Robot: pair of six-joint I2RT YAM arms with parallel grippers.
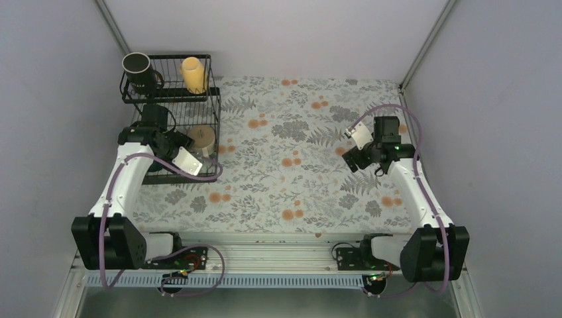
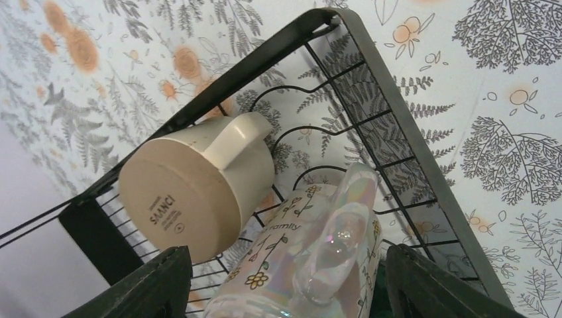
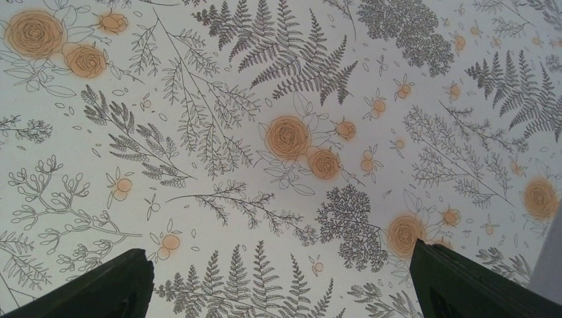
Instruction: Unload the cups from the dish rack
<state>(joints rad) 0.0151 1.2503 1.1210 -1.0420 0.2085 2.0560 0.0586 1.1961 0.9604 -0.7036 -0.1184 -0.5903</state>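
Note:
The black wire dish rack (image 1: 169,99) stands at the back left. A black mug (image 1: 136,67) and a pale yellow tumbler (image 1: 192,74) stand on its upper shelf. A cream mug (image 1: 202,138) sits upside down on the lower tier, also seen in the left wrist view (image 2: 199,189). My left gripper (image 1: 197,161) reaches into the lower tier. It is open (image 2: 285,255), with its jaws on either side of an iridescent flowered mug (image 2: 311,258) that stands upside down. My right gripper (image 1: 349,159) is open and empty (image 3: 278,252) above the cloth.
A floral tablecloth (image 1: 298,165) covers the table. The rack's rim (image 2: 397,106) runs close on the right of my left fingers. Grey walls close in the back and both sides. The arm bases sit at the near edge.

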